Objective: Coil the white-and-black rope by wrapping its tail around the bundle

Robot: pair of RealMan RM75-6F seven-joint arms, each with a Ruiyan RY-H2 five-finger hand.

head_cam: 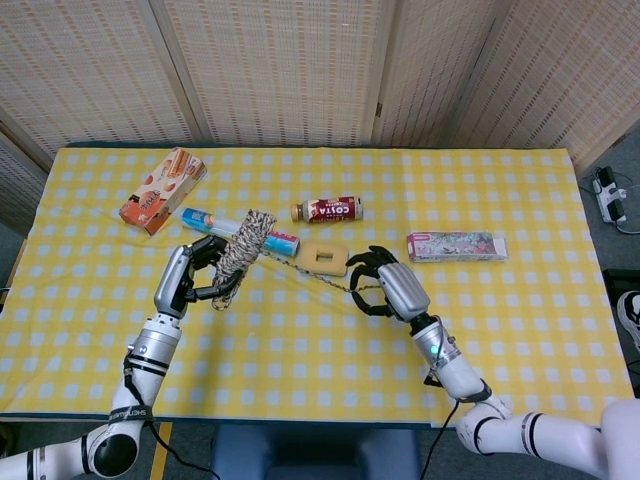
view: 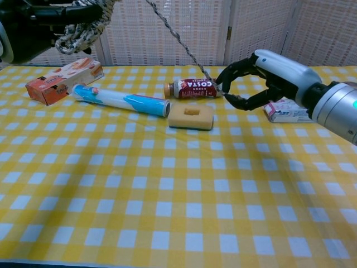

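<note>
The left hand grips the rope bundle with its fingers closed around the lower part, holding it raised off the counter. In the head view the bundle stands tilted, its upper end overlapping the blue-and-white tube lying behind it. Holding the bundle aloft appears intended to leave free space around it for the wrapping pass.

The rope tail runs from the bundle across to the right hand, passing over the yellow sponge. The right hand pinches the tail between fingertip and thumb, the other fingers curled loosely. The tail looks nearly straight between the two hands, which suggests tension is kept so that a turn would seat firmly on the bundle.

Limits of view:
- In the chest view the left hand is cut off at the upper left corner and appears only as a dark mass; its fingers cannot be resolved there.
- The bundle is also cropped at the top edge in that view.
- How many turns already lie around the bundle cannot be made out.
- The free end of the tail beyond the right hand's pinch is not discernible.

Also on the counter: an orange snack box, a Costa bottle, and a pink carton.
</note>
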